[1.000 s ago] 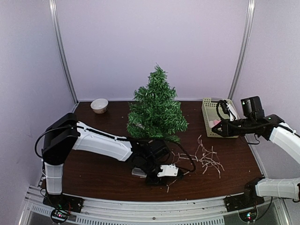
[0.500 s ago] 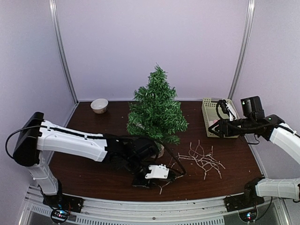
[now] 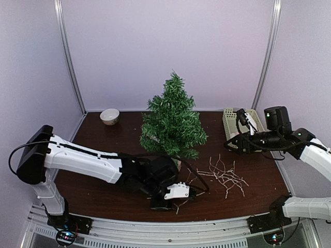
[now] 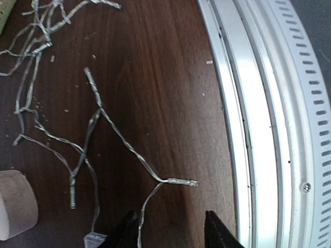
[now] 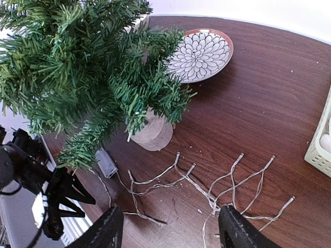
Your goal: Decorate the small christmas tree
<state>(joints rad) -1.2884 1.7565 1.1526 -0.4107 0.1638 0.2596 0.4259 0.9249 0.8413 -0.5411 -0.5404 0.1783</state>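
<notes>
- The small christmas tree (image 3: 173,116) is standing upright at the middle of the worktop (image 3: 103,181). Its pale base (image 5: 152,133) is resting on the wood, and its branches are carrying no decoration that you can see.
- A light string (image 3: 223,175) is lying loose on the worktop, spreading from the base toward the right arm's side. Its small grey battery box (image 5: 106,163) is sitting just beside the base.
- Your left end effector (image 4: 170,219) is hovering low near the front of the worktop, close to the aluminium rail (image 4: 269,129). Its fingers (image 4: 220,232) are standing apart. One thin strand (image 4: 129,150) is running in close to one finger, but nothing is being clamped.
- Your right end effector (image 5: 170,214) is hanging high near the basket (image 3: 230,126), with its fingers apart and holding nothing. It is looking down on the tree and the string.
- The relation deciding the next move: from the left end effector, the tree is lying just beyond, on the side away from the arm bases. The nearest strand is running slantwise across the line along which the fingers close.
- The left arm is the nearer one to both the string's end and the tree's base. The right arm is sitting well apart from them, so the left is probably the one to close on the strand and lift it toward the branches.
</notes>
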